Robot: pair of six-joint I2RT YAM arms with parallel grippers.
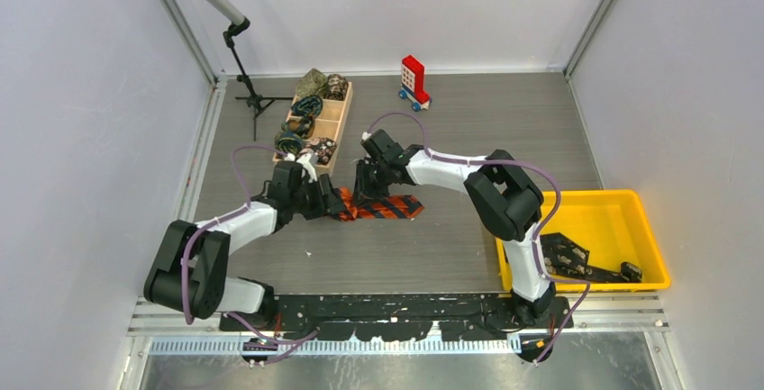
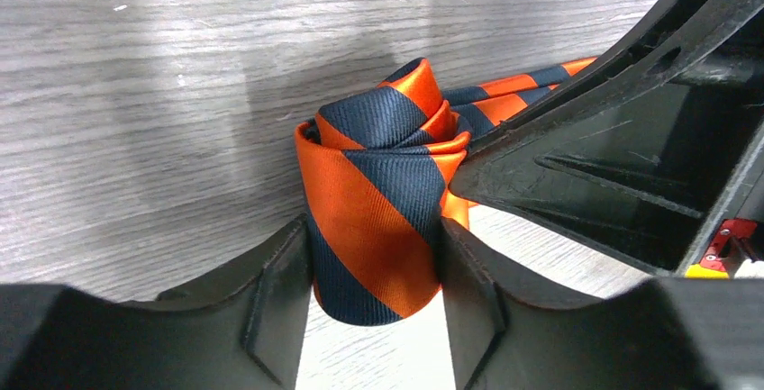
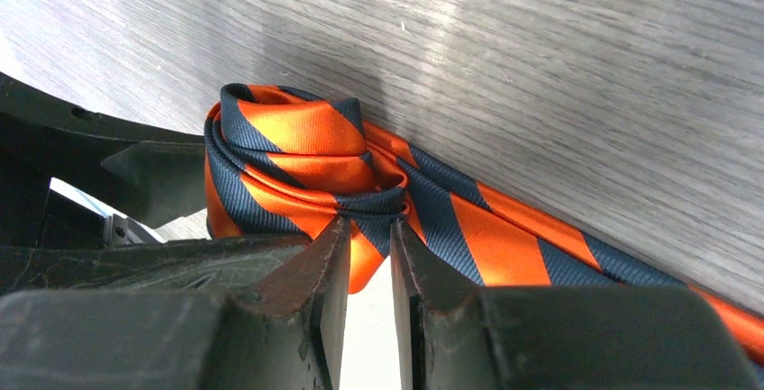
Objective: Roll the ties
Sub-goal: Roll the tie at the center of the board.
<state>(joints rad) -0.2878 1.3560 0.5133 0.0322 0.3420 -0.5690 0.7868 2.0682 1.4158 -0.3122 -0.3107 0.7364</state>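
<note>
Left gripper (image 2: 374, 246) apparently clasps the striped tie (image 2: 378, 174) roll; right gripper (image 3: 369, 241) pinches its core. Mid-roll: next, wind along the tail, frame right.

We record two arms of matching build. The left arm (image 1: 241, 222) and the right arm (image 1: 443, 170) each join white shell links to bulky matte-black joint housings. A thin purple cable (image 1: 236, 167) loops loosely along each arm. The left gripper (image 2: 374, 241) has black moulded plastic fingers (image 2: 270, 309), ribbed and lightly scuffed. The right gripper (image 3: 369, 239) matches, with faint scratches. We see a small red-and-yellow fitting (image 2: 721, 246) on its body.
</note>
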